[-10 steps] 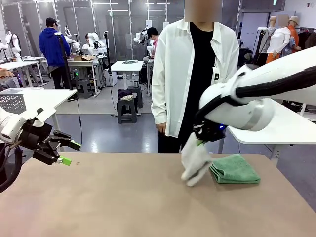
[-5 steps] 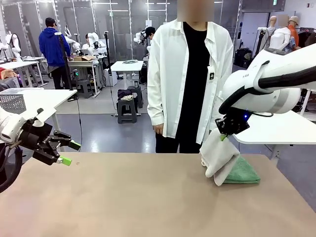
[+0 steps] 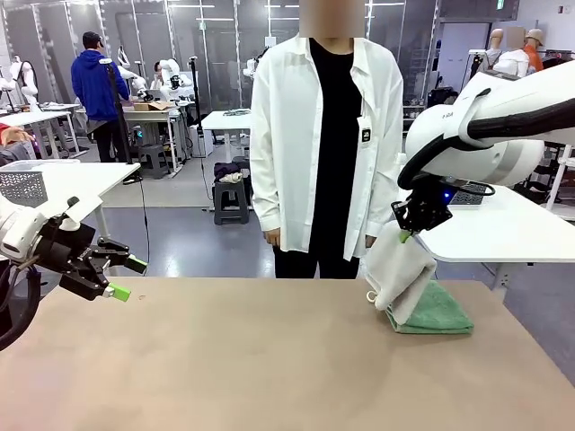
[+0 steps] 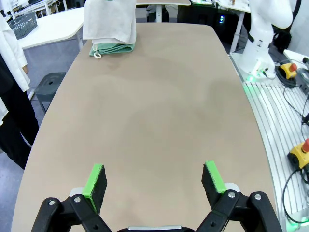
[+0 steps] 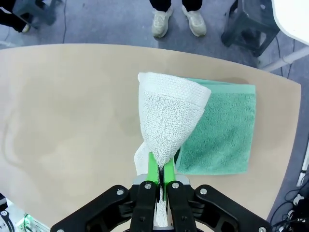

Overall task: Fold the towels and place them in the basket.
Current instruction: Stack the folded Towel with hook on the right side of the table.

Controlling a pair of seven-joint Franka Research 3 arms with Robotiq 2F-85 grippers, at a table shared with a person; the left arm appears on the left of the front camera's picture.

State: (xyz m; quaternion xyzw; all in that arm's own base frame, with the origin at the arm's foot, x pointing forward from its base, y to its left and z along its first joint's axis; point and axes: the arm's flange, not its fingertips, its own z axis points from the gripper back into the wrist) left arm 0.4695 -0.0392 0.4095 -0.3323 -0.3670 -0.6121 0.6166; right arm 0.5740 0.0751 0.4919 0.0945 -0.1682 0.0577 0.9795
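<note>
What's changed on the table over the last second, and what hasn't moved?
The right gripper, shut on the white towel, has lifted it and carried it rightward, from beside the green towel to hanging over that towel's left part. The person has shifted toward picture left. The green towel stays folded on the table, and the left gripper stays open, holding nothing, at the table's left edge.

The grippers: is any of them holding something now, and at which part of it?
The right gripper is shut on the white towel, pinching its upper edge so it hangs over the green towel. The left gripper is open and holds nothing.
</note>
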